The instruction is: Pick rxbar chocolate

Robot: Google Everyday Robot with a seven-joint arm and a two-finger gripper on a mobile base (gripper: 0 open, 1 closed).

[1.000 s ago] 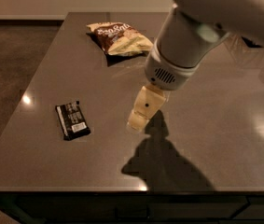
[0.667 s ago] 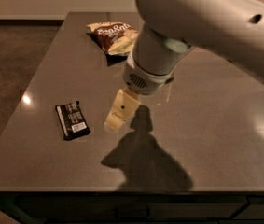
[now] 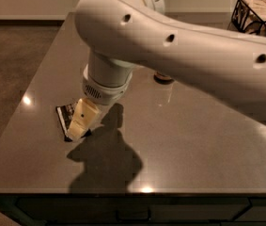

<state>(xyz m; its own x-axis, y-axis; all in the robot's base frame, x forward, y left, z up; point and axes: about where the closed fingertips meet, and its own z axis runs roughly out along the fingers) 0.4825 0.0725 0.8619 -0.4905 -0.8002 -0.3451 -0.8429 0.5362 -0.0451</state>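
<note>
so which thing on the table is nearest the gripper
The rxbar chocolate, the flat black bar at left: the gripper overlaps it, while the wire basket sits far back right.

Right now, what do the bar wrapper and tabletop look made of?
The bar: black wrapper with white print, probably plastic film. The tabletop: smooth grey, polished stone or laminate; it mirrors light spots. The gripper, cream, likely plastic, sits over the bar.

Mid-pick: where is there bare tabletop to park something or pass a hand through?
Crowded: front-left, where the gripper sits over the rxbar chocolate. Bare: the wide stretch of table from its shadow to the right edge; also the back-left strip between the left edge and the arm.
</note>
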